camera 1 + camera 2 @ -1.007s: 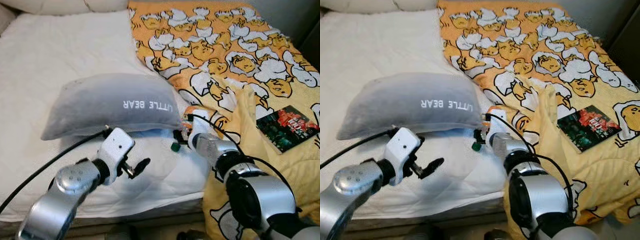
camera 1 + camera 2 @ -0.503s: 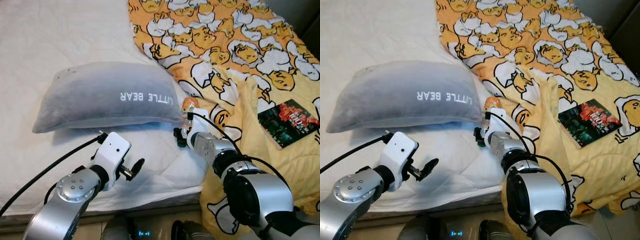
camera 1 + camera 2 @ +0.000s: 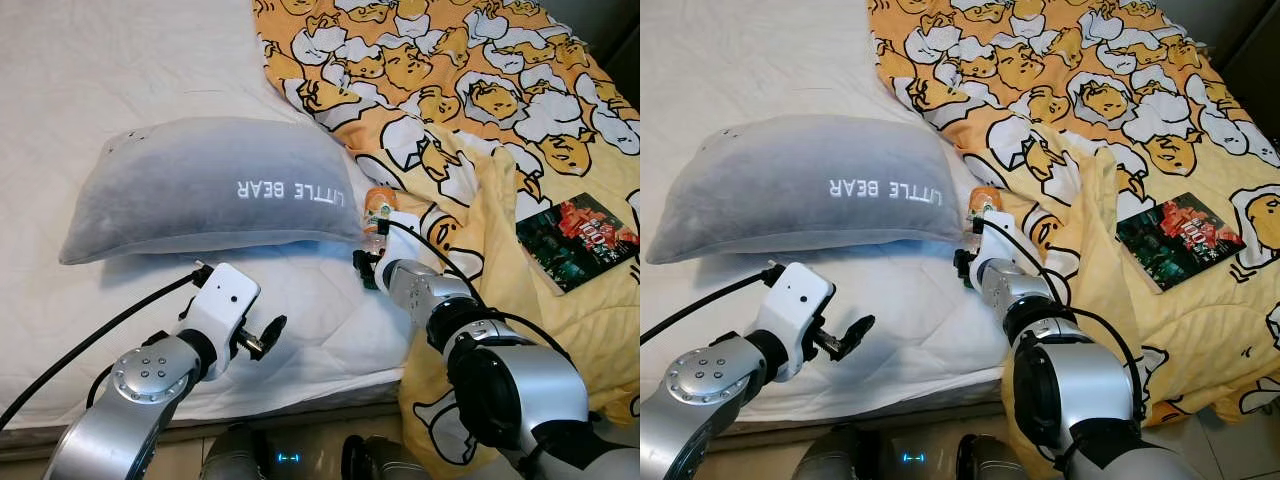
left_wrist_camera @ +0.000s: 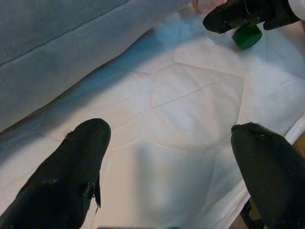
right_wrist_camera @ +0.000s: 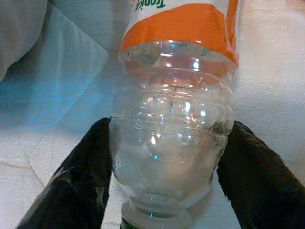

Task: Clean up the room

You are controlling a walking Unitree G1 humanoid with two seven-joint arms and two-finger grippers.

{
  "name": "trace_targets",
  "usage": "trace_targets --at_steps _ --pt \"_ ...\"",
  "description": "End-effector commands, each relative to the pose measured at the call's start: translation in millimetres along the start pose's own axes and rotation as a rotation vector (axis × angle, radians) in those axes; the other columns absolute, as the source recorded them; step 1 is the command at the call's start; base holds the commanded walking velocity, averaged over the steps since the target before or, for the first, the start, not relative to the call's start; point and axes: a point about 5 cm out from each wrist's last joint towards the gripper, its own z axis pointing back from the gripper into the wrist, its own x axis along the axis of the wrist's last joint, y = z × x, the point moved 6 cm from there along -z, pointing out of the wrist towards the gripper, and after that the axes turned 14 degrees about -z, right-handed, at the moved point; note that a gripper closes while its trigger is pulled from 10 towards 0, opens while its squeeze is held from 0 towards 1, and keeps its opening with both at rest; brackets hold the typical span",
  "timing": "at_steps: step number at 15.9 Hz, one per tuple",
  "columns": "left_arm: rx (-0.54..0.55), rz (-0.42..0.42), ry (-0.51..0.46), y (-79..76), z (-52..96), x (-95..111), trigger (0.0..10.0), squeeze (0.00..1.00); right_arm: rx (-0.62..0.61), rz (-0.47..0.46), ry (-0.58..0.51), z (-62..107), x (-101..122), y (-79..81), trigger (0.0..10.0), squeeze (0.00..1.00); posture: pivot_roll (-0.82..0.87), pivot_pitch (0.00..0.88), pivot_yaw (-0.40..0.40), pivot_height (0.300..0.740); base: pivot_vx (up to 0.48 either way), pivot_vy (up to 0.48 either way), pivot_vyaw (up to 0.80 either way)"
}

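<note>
A clear plastic bottle [image 3: 377, 204] with an orange label and a green cap [image 4: 247, 36] lies on the white mattress [image 3: 120, 70], at the right corner of a grey "LITTLE BEAR" pillow [image 3: 210, 190]. My right gripper [image 3: 366, 266] reaches to it from the bed's front. In the right wrist view its black fingers [image 5: 86, 181] press both sides of the bottle's shoulder [image 5: 171, 143]. My left gripper [image 3: 262, 335] hovers open over bare mattress below the pillow, with nothing between its fingers [image 4: 71, 171].
A yellow duck-print blanket [image 3: 470, 90] covers the bed's right half and hangs over the front edge. A dark book [image 3: 578, 240] lies on it at the right. The mattress's front edge [image 3: 300, 400] runs just beneath both arms.
The camera has tilted down, so the whole scene has shifted. My right gripper has come down a little and closed on the bottle. The left gripper has stayed open in about the same place.
</note>
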Motion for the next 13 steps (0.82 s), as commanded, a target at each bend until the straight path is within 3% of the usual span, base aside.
trace_targets --at_steps 1,4,8,10,11,12,13 --pt "-0.009 -0.008 -0.006 -1.1 -0.5 2 10.0 0.00 -0.003 0.013 -0.013 0.4 5 -1.6 0.0 0.00 0.08 0.201 -0.069 0.740 0.000 0.000 0.00" --pt "-0.002 -0.014 -0.014 3.6 -4.8 2 10.0 0.00 0.007 0.016 -0.026 0.6 8 -1.7 0.0 0.00 0.06 0.178 -0.060 0.740 0.000 0.000 0.00" --pt "0.054 0.021 -0.043 14.6 -10.6 3 10.0 0.00 0.077 -0.031 -0.099 3.2 21 -10.1 0.0 0.00 -0.01 0.058 -0.024 0.740 0.000 0.000 0.00" --pt "0.079 0.036 -0.046 18.5 -11.3 3 10.0 0.00 0.113 -0.028 -0.157 8.1 32 -17.0 0.0 0.00 -0.04 0.019 -0.014 0.740 0.000 0.000 0.00" --pt "0.136 0.084 -0.062 28.1 -12.1 3 10.0 0.00 0.168 -0.058 -0.246 21.7 47 -19.1 0.0 0.00 -0.07 0.000 -0.005 0.740 0.000 0.000 0.00" --pt "0.190 0.111 -0.062 36.7 -12.5 1 10.0 0.00 0.203 -0.094 -0.309 39.9 55 -20.9 10.0 0.00 -0.08 0.000 -0.002 0.740 0.000 0.000 0.00" --pt "0.204 0.113 -0.058 39.2 -12.7 0 10.0 0.00 0.213 -0.095 -0.325 47.6 56 -21.6 10.0 0.00 -0.08 0.000 -0.002 0.740 0.000 0.000 0.00"
